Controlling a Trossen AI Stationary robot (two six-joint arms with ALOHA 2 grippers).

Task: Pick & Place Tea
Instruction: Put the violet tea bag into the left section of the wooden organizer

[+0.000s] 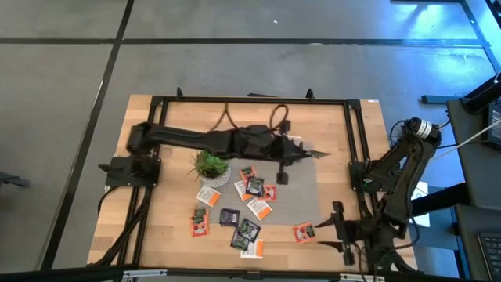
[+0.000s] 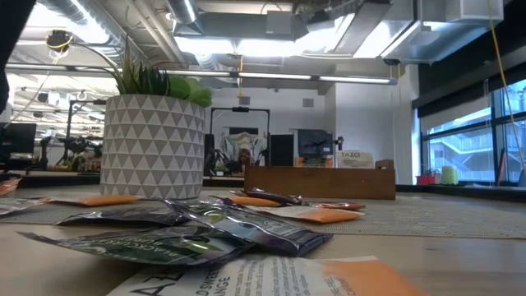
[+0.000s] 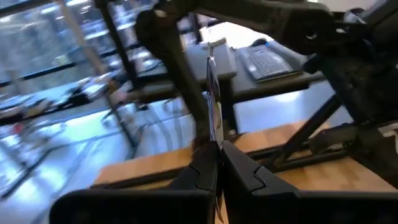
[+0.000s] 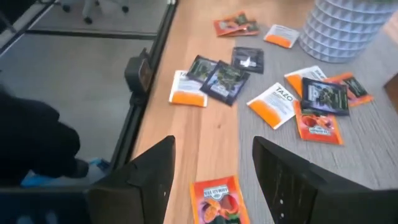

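Observation:
Several tea sachets (image 1: 235,215), orange-red, dark and white with orange, lie flat on the table's near middle beside a potted plant (image 1: 211,164). My left gripper (image 1: 313,153) hangs over the table's middle right, above the grey mat, shut on one sachet (image 3: 212,93) that shows edge-on. My right gripper (image 1: 338,227) hovers open near the front right corner. Its fingers (image 4: 155,168) stand on either side of a lone orange-red sachet (image 4: 217,199) lying flat below them, without touching it. My left gripper pinches one edge of a sachet (image 3: 215,144) between its two fingers (image 3: 202,174). The fingers reach about level toward the table's right side. The sachet sticks out past the fingertips, seen edge-on, lifted clear of the table.
A brown wooden box (image 2: 320,182) stands beyond the sachets in the low view, next to the triangle-patterned plant pot (image 2: 152,148). A black frame (image 1: 356,141) runs around the table. The grey mat (image 1: 301,192) covers the middle right.

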